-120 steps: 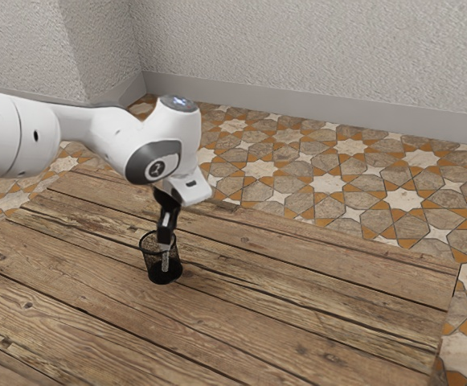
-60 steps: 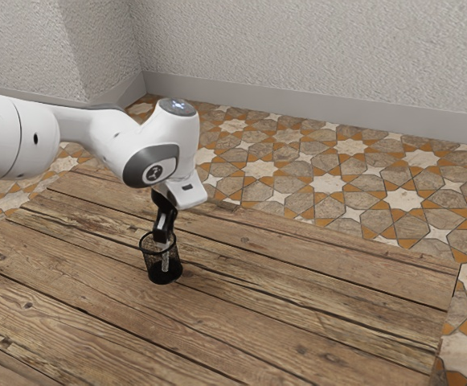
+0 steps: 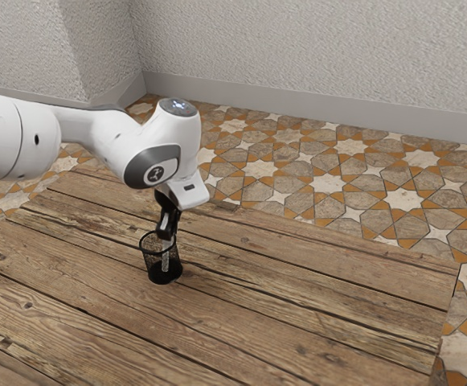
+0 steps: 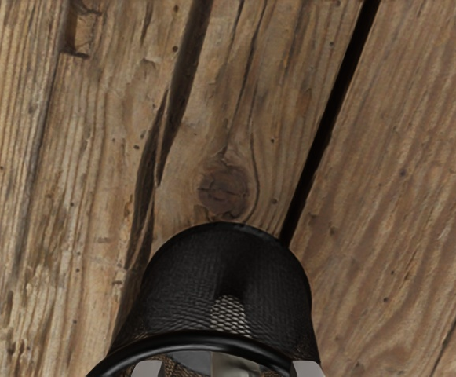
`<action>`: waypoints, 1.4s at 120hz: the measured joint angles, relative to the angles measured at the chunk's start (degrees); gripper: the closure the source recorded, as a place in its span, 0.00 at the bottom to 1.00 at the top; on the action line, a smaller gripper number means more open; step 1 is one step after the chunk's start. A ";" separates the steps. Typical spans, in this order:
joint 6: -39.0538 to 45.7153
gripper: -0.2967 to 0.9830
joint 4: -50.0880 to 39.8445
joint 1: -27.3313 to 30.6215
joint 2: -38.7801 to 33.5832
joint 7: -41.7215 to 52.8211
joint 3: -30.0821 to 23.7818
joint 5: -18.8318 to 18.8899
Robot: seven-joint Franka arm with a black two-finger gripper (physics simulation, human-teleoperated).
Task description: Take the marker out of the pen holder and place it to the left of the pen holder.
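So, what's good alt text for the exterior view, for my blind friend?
A white robot arm reaches from the exterior view's left, its jaws just above a marker standing inside a black mesh pen holder on a wooden table.

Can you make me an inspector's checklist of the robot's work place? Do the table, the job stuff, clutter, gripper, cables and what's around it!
Surface: wooden table, planks with dark gaps between them.
Job's things: black mesh pen holder, upright; pale marker standing inside it, not taken out yet.
Clutter: nothing seen.
Gripper: gripper at the holder's mouth, fingers apart, marker between them.
Cables: nothing seen.
Surroundings: patterned tile floor, pale rough wall, grey baseboard.
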 joint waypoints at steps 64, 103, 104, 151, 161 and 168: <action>0.46 0.80 -0.76 0.44 0.03 -0.21 0.00 -0.37; -2.06 0.84 -2.31 0.60 -9.83 -2.92 -0.03 0.11; -2.19 0.84 -2.42 0.65 -10.32 -3.02 -0.03 0.12; -18.37 0.83 -1.01 13.08 -11.85 -11.88 1.08 0.85; -23.00 0.83 0.94 15.88 -5.99 -13.97 2.78 1.71; -26.03 0.83 3.13 16.07 -1.36 -15.25 4.09 2.24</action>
